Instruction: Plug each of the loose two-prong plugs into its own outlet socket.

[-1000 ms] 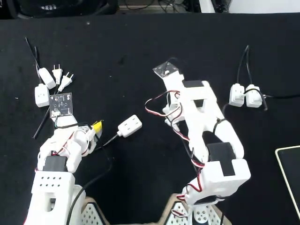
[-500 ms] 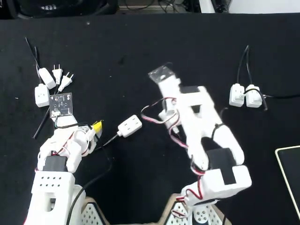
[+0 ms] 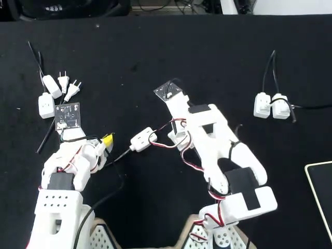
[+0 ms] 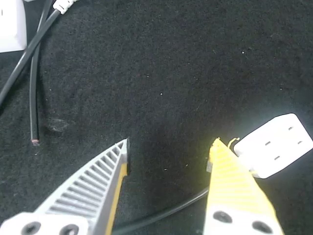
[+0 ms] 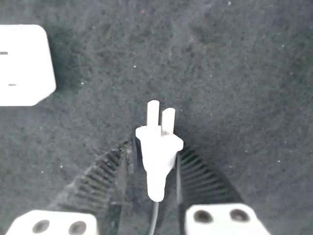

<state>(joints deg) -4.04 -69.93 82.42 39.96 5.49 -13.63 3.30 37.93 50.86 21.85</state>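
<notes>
Plug (image 5: 157, 152), judged light and rigid, is gripped by its body between the right jaws, prongs pointing ahead past the socket (image 5: 24, 64). Left jaws are spread wide, empty.

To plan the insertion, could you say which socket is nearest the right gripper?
The middle socket, beside the plug in the right gripper; the left socket and right socket lie far off.

socket (image 3: 143, 139) mid-table | gripped plug (image 5: 157, 147) near it | loose plugs (image 3: 73, 90) far left | plugged pair (image 3: 280, 107) far right

Three two-prong plugs (image 3: 63, 80) (image 3: 74, 89) (image 5: 157, 147), five white socket blocks (image 3: 46, 106) (image 3: 51, 85) (image 3: 143, 139) (image 3: 262, 105) (image 3: 280, 107)
</notes>
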